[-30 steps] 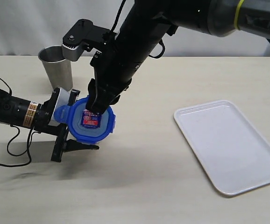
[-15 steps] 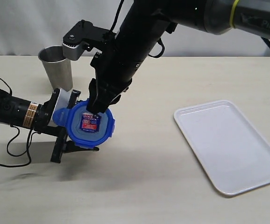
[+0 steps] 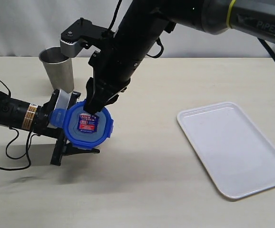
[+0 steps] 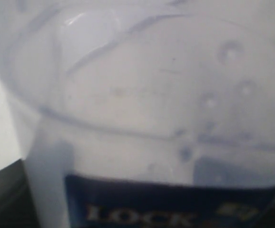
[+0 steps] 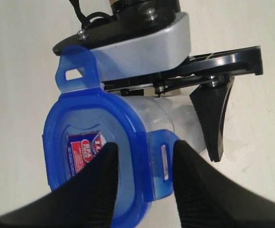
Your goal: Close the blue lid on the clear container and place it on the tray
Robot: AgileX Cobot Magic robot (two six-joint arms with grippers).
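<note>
The clear container [image 5: 175, 114] lies on its side above the table, and my left gripper [image 3: 71, 124] is shut on it; its black finger [image 5: 213, 118] runs along the wall. The blue lid [image 3: 89, 126] sits over the container's mouth, label toward the exterior view. My right gripper [image 5: 142, 156] reaches down from above and is closing across the lid's rim, one finger [image 5: 99, 190] on the lid's top and the other outside a side flap [image 5: 162, 164]. Another flap [image 5: 75, 71] sticks out loose. In the left wrist view the container [image 4: 142, 95] fills the frame and hides the jaws. The white tray [image 3: 232, 147] lies at the right.
A grey steel cup [image 3: 59, 66] stands behind the left gripper at the back left. The right arm [image 3: 142, 28] slants down across the back middle. A black cable [image 3: 14, 156] loops on the table under the left arm.
The lid and the right gripper shifted slightly left, toward the left gripper. The right jaws narrowed a little on the lid's edge. The left gripper kept its hold.
</note>
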